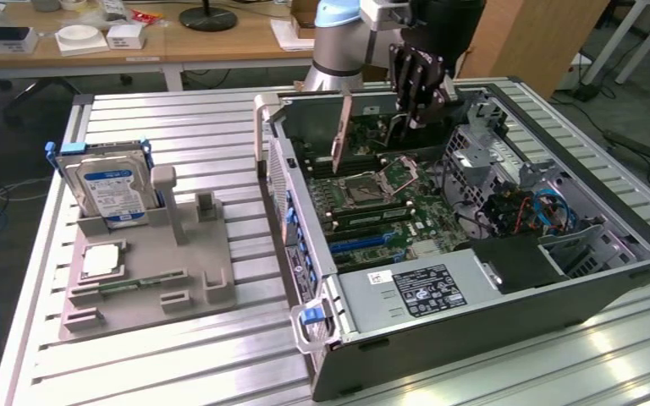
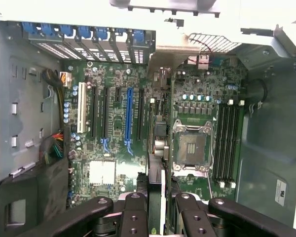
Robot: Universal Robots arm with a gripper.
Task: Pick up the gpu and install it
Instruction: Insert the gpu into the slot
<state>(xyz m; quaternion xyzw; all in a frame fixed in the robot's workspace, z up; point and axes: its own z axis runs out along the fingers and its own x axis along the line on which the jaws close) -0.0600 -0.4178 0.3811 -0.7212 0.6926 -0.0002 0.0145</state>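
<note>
While the gripper [image 1: 418, 114] hung over the rear of the open computer case [image 1: 596, 279], its fingers [image 2: 133, 217] were clamped on the gpu [image 2: 156, 182]. The card stood on edge above the case interior, clear of the motherboard [image 2: 113, 148] and not yet seated.

Risks, as judged:

1. **Case.** Its metal walls crowd the interior. A drift of the arm could knock the card or the fingers against them.
2. **Motherboard.** From the wrist view, the card's line appeared to fall between the row of slots and the bare processor socket [image 2: 191, 148]. It did not appear to lie over the long blue slot [image 2: 129, 116]. Pressing down out of line could damage the card's contacts or strike the socket inside the case.
3. **Grip.** The fingers held only a thin edge. The card could tilt or slip once pushing force was applied.

Condition of the gpu: thin, flat and dark, seen edge-on as a narrow strip between the fingers. Its face and connector edge could not be made out, so their soundness could not be confirmed.
</note>
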